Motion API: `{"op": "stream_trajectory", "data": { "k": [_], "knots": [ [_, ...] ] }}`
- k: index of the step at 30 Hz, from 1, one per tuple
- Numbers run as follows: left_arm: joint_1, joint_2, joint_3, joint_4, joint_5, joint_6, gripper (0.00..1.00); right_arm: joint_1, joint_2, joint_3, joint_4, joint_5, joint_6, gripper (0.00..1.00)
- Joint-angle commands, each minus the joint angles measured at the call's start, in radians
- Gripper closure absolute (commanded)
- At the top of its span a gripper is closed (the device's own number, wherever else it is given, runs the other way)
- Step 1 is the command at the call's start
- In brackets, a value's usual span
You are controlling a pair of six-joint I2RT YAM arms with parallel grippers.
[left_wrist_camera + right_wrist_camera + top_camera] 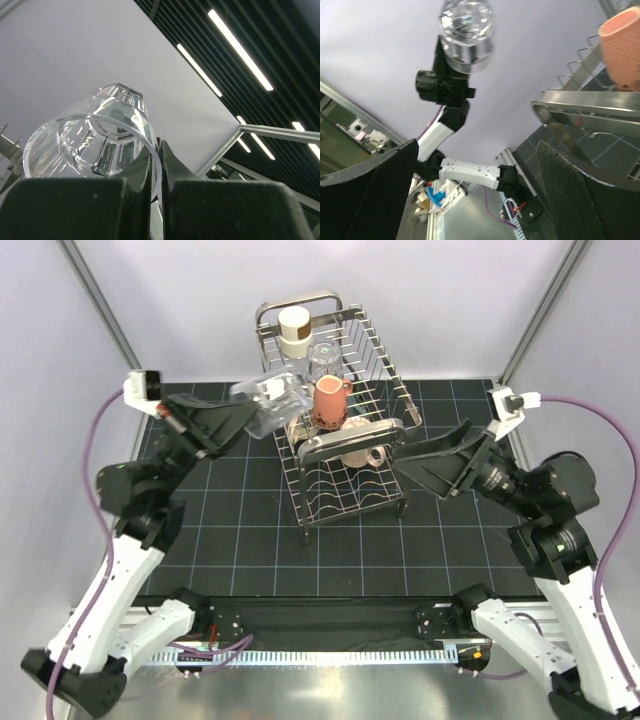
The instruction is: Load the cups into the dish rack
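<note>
While the right gripper [403, 455] hangs spread wide and empty at the near loop handle of the two-tier steel wire dish rack [352, 437], the rack holds a salmon pink ceramic mug [330, 400] (upper tier), then a clear glass tumbler [323, 355], with a cream brown-banded mug [295, 332] farthest. The left gripper [156, 155], raised beside the rack's left side, is clamped on a faceted clear tumbler [95, 135]; the left wrist view shows the grip on its rim.

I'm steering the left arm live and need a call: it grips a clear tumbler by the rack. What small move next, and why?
Probably ease the left gripper rightward, over the dish rack. The tumbler, pinched at its rim, overlaps only the rack's left edge, and the salmon mug stands just beyond.
</note>
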Motion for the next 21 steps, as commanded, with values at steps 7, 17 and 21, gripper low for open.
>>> {"op": "stream_trajectory", "data": {
  "k": [7,17,21],
  "knots": [
    [-0.286,0.045,0.023,0.046,-0.258,0.236,0.99,0.343,0.078,0.091,0.032,0.367,-0.176,0.00],
    [-0.672,0.053,-0.066,0.130,-0.565,0.444,0.99,0.542,0.107,0.015,0.289,0.669,-0.203,0.00],
    [-0.745,0.076,-0.081,0.198,-0.629,0.498,0.99,0.588,0.121,-0.013,0.385,0.740,-0.225,0.00]
  ]
}}
